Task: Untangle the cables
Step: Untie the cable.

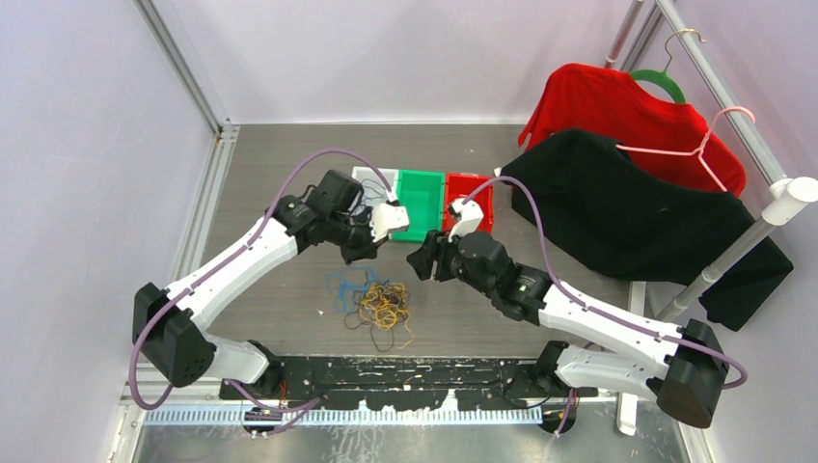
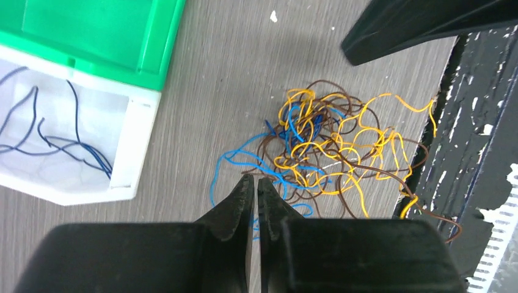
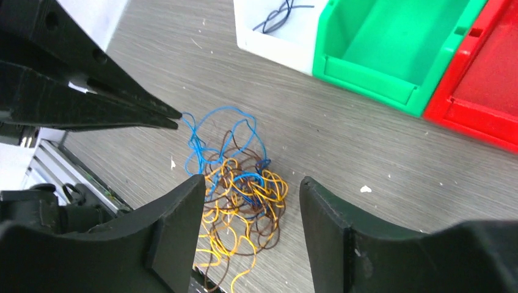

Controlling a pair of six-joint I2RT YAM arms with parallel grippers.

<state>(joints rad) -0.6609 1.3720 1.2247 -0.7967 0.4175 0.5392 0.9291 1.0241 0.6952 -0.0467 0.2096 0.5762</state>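
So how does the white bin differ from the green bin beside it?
The white bin holds a few dark blue cables; the green bin shows none. The white bin ends the row; the green bin sits between it and the red bin. Both are open-topped and stand side by side.

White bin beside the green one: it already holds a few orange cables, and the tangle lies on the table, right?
Not quite. The cables in the white bin are dark blue, not orange; the left wrist view shows it. It does sit beside the green bin, and the tangle lies on the table.
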